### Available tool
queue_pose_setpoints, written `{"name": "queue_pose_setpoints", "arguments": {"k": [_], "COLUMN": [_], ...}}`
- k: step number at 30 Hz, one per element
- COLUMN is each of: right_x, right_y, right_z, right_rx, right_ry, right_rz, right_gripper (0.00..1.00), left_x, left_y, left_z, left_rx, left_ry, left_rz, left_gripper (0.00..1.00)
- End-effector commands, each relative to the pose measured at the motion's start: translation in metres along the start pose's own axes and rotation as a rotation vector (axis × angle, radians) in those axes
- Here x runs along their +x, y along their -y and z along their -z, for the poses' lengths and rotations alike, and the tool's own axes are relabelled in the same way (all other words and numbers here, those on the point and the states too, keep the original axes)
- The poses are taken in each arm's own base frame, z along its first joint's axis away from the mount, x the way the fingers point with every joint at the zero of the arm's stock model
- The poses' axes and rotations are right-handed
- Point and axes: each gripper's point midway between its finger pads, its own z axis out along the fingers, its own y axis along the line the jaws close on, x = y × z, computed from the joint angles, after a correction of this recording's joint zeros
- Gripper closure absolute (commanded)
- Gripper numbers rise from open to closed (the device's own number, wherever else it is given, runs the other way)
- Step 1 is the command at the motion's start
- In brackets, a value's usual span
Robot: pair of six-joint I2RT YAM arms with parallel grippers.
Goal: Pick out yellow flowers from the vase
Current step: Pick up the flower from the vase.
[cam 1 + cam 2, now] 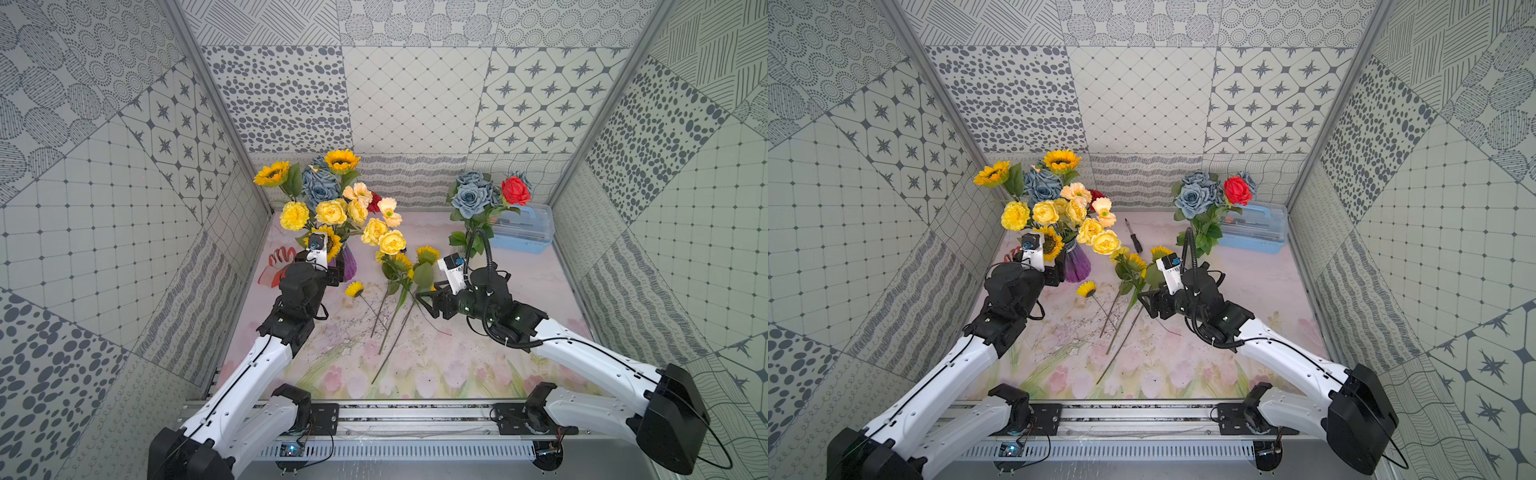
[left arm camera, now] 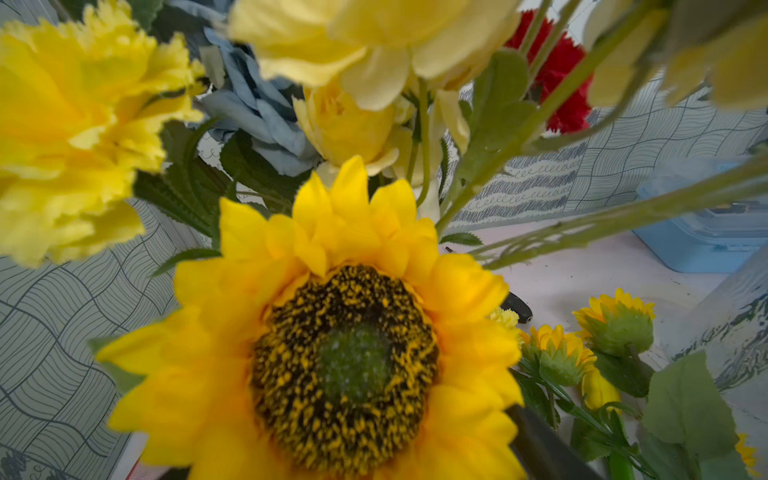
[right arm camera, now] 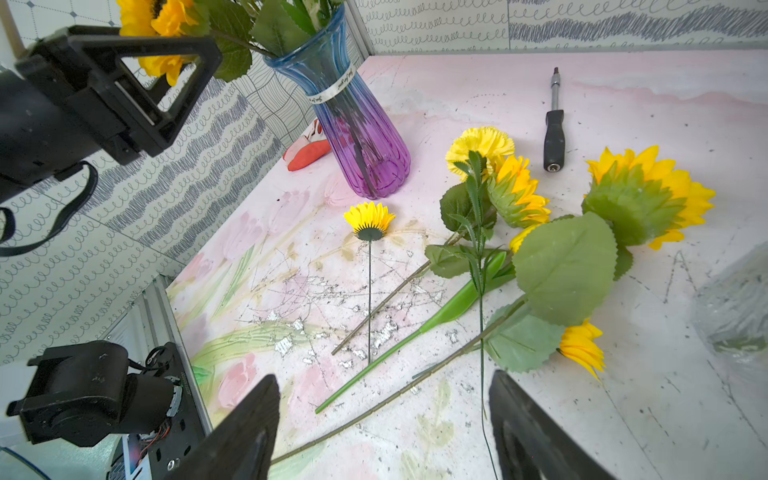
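**Yellow harvest: some down, plenty still standing**

Out of the vase [image 3: 361,141] so far: a small sunflower [image 3: 370,218], a loose carnation [image 3: 480,145] and a big sunflower [image 3: 648,195] lie on the counter [image 3: 623,104] near its base. Still standing in it are two tall sunflowers [image 1: 341,160], a second carnation [image 1: 294,215] and several pale yellow roses [image 1: 331,212].

The left claw [image 3: 174,62] is right at the bouquet, and a low sunflower [image 2: 345,365] fills its wrist view. It is open, not gripping. The right claw [image 3: 384,386] hangs over the laid-out stems, spread wide and empty.

Under half done, I'd reckon.
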Motion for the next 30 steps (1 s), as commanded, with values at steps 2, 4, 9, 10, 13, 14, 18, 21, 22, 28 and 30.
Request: {"name": "queue_pose_setpoints", "arguments": {"k": [2,4,9,10,13,14,18,21,22,28,30], "right_x": [-0.001,0.000,0.002,0.002,0.004,0.004,0.005,0.005,0.006,0.007,0.007], "right_y": [0.002,0.002,0.002,0.003,0.003,0.003,0.004,0.004,0.004,0.006,0.005], "right_z": [0.005,0.005,0.003,0.002,0.002,0.001,0.001,0.000,0.000,0.001,0.001], "right_rx": [0.015,0.015,0.010,0.010,0.010,0.011,0.013,0.011,0.011,0.019,0.019], "right_ry": [0.019,0.019,0.014,0.012,0.008,0.006,0.004,0.006,0.004,0.001,0.000], "right_rz": [0.009,0.009,0.003,0.002,0.001,0.002,0.002,-0.001,-0.003,-0.003,-0.002], "right_gripper": [0.20,0.20,0.20,0.20,0.20,0.20,0.20,0.20,0.20,0.20,0.20], "left_x": [-0.024,-0.027,-0.022,-0.020,-0.015,-0.014,-0.010,-0.011,-0.012,-0.024,-0.029], "left_y": [0.016,0.020,0.024,0.023,0.022,0.020,0.020,0.018,0.017,0.016,0.016], "left_z": [-0.007,-0.010,-0.014,-0.014,-0.017,-0.017,-0.020,-0.020,-0.019,-0.007,-0.003], "left_rx": [0.120,0.139,0.156,0.155,0.142,0.135,0.130,0.116,0.114,0.124,0.133], "left_ry": [0.063,0.057,0.030,0.023,-0.004,-0.010,-0.036,-0.038,-0.039,-0.017,-0.023], "left_rz": [0.003,0.003,0.002,0.002,-0.001,0.000,-0.002,0.002,-0.002,0.013,0.017], "left_gripper": [0.19,0.17,0.16,0.16,0.16,0.16,0.18,0.28,0.34,0.52,0.54]}}
